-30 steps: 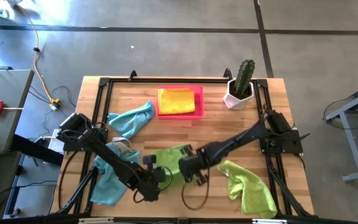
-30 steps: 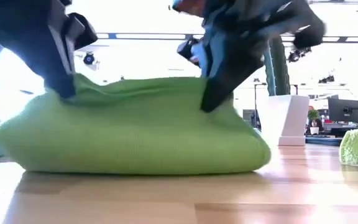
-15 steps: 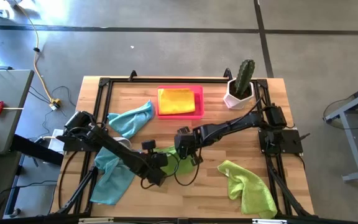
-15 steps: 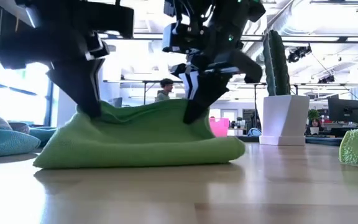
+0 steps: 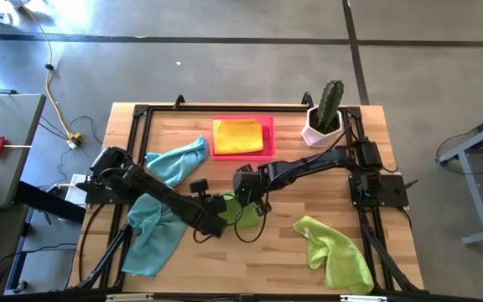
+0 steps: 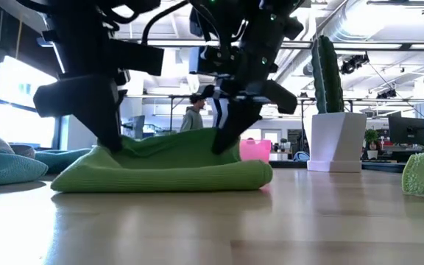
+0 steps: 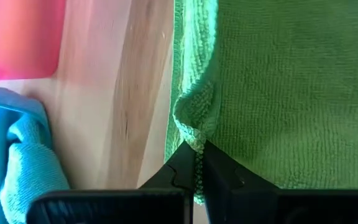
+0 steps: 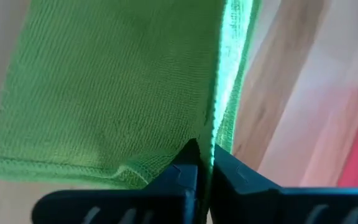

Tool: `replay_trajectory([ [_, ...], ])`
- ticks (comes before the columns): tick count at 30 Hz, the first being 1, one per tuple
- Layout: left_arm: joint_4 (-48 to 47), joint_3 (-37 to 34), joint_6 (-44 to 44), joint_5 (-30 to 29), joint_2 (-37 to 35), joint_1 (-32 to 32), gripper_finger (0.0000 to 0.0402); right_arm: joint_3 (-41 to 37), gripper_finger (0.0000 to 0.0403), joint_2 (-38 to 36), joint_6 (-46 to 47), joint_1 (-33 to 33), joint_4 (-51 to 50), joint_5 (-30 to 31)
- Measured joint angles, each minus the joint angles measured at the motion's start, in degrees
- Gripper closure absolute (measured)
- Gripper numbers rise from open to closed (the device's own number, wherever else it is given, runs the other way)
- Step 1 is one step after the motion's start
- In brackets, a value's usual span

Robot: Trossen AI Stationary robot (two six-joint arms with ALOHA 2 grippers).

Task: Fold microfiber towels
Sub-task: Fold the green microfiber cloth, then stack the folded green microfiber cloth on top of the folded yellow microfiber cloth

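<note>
Lime green microfiber towel (image 5: pixel 243 211): I keep left claw (image 7: pixel 197 163) and right claw (image 8: pixel 202 163) each pinched shut on a hem, carrying that edge over so the fold lands flat on the tabletop (image 6: pixel 285 221).

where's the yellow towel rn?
High view: the yellow towel lies folded in the pink tray at the table's far edge, between the teal towel and the potted cactus.

Folded lime towel (image 6: pixel 160 168), pinched both edges
</note>
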Motion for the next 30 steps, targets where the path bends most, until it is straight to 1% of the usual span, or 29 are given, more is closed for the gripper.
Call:
replay_trajectory([
  [3, -0.18, -0.04, -0.08, -0.98, 0.00, 0.59, 0.0393, 0.00, 0.0364, 0.64, -1.45, 0.00, 0.24, 0.08],
  [6, -0.29, -0.04, 0.43, -3.31, 0.00, 0.61, 0.0376, -0.02, 0.0326, 0.71, -2.09, 0.00, 0.22, 2.06],
  [9, -0.26, -0.04, 2.01, -4.09, 0.00, 0.61, 0.0346, -0.02, 0.0289, 0.57, -2.42, 0.16, -0.01, 7.50],
  [12, -0.33, -0.04, 2.35, -4.42, 0.00, 0.71, 0.0310, -0.02, 0.0261, 0.27, -2.37, 0.52, 0.07, 13.56],
  [15, -1.12, -0.04, 2.30, -5.47, 0.00, 0.90, 0.0276, -0.02, 0.0244, 0.27, -2.34, 1.14, -0.81, 19.91],
  [17, -2.33, -0.04, 1.95, -6.53, 0.00, 0.94, 0.0258, 0.00, 0.0239, 0.21, -1.98, 1.42, -1.84, 22.25],
  [19, -3.93, -0.04, 1.53, -6.66, 0.00, 0.94, 0.0246, 0.00, 0.0238, -0.04, 0.58, 1.68, -3.29, 21.37],
  [20, -4.66, -0.04, 1.22, -6.78, 0.00, 0.94, 0.0243, 0.00, 0.0238, -0.17, 1.99, 1.70, -3.53, 19.54],
  [24, -7.74, -0.04, 0.40, -6.96, -0.74, 0.94, 0.0240, 0.00, 0.0238, -0.80, 7.95, 1.73, -5.84, 8.21],
  [26, -10.07, -0.04, -0.08, -6.38, -1.63, 0.94, 0.0244, 0.00, 0.0238, -1.09, 9.62, 1.75, -7.94, 4.10],
  [28, -13.65, -0.04, -1.42, -5.09, -3.30, 0.94, 0.0249, 0.01, 0.0238, -1.61, 11.06, 1.84, -9.39, 2.12],
  [30, -17.93, -0.04, -3.53, -3.77, -5.37, 0.94, 0.0254, 0.02, 0.0238, -2.19, 12.51, 2.01, -12.26, 1.79],
])
